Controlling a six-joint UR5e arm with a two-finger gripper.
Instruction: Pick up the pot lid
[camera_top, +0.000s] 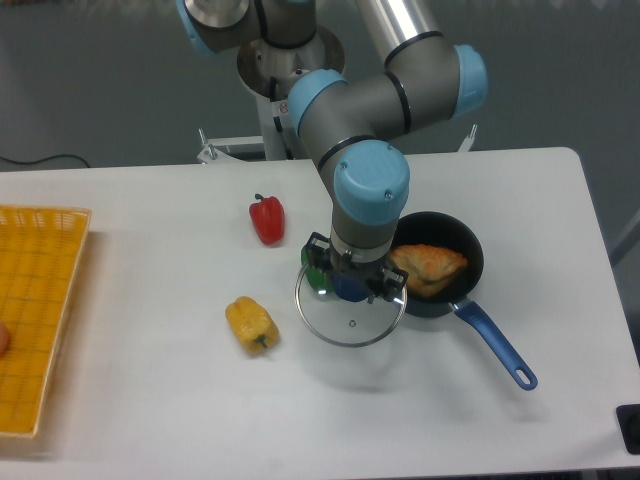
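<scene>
The gripper (352, 272) points down near the middle of the view, its fingers shut on the blue knob of the pot lid (350, 325). The lid is clear glass with a thin metal rim, held up above the table and slightly tilted. Its knob (350, 289) shows between and below the fingers. The gripper body hides part of the lid's far side.
Right of the lid, a black pan (474, 250) with a blue handle (497, 345) holds a brown bread-like item (428, 268). A green vegetable (316, 268), a red pepper (267, 219) and a yellow item (251, 325) lie leftward. A yellow crate (40, 222) stands far left.
</scene>
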